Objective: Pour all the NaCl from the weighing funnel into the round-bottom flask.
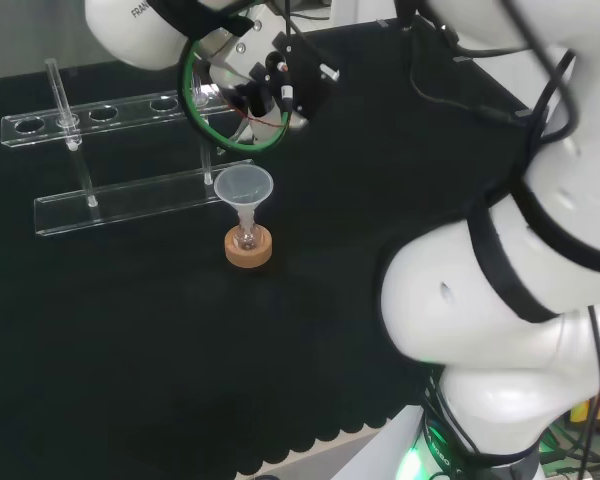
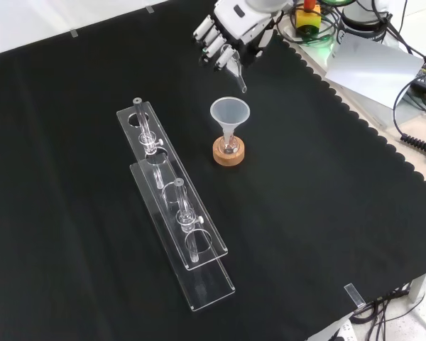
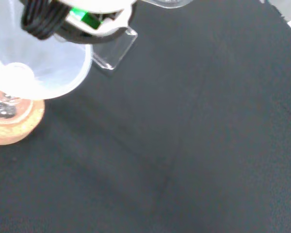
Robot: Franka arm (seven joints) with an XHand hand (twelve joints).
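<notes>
Rack: a clear plastic rack (image 2: 177,234) lay nearest the front edge of the black cloth (image 2: 326,213) in the front view; it stretched away toward the far left corner and held no tubes
Cork ring: the cork ring (image 2: 228,152) stood near the middle of the cloth, just beside the rack's far end
Flask: the small round-bottom flask (image 2: 229,146) sat in the cork ring; a clear funnel (image 2: 230,114) stood upright in its neck
Weighing funnel: the weighing funnel (image 2: 236,69) hung in the air above and a little behind the clear funnel, tilted, its narrow tip pointing down toward the funnel's mouth; the tip did not touch it
Hand: the hand (image 2: 226,28) was near the far edge of the cloth; its fingers were curled around the upper part of the weighing funnel
</notes>
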